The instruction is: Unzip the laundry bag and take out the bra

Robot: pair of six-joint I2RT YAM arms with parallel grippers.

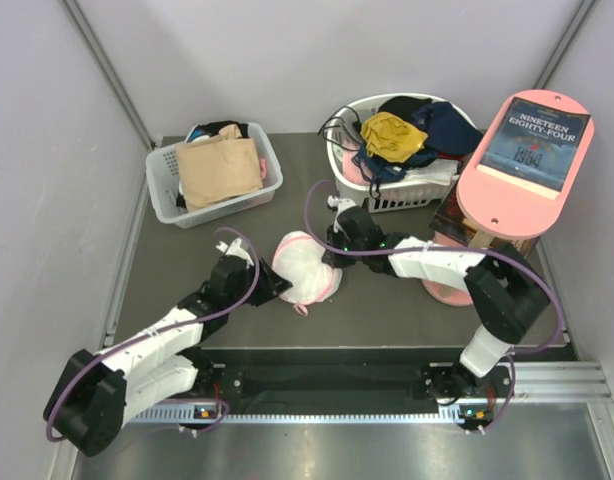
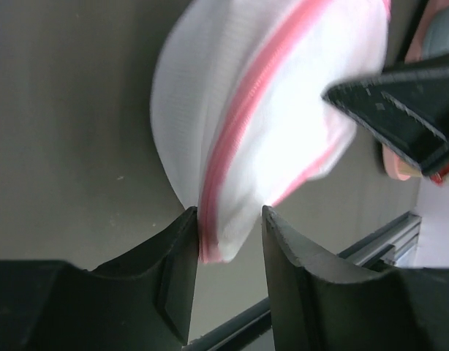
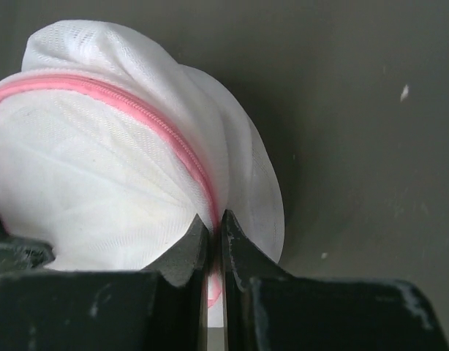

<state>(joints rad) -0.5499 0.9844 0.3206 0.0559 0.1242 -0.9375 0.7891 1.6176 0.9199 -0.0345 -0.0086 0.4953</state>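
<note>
- currently right gripper (image 3: 216, 221) pressed together on pink zip (image 3: 129, 106) of laundry bag (image 3: 100, 168); thin mesh may slip free.
- left gripper (image 2: 230, 213) straddles bag edge, hold uncertain; bag may drag.

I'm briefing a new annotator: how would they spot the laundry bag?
Start at the dark table, then look to its middle, nearer than the two white baskets. The laundry bag is the small round mesh pouch, alone in having a pink zip.
</note>
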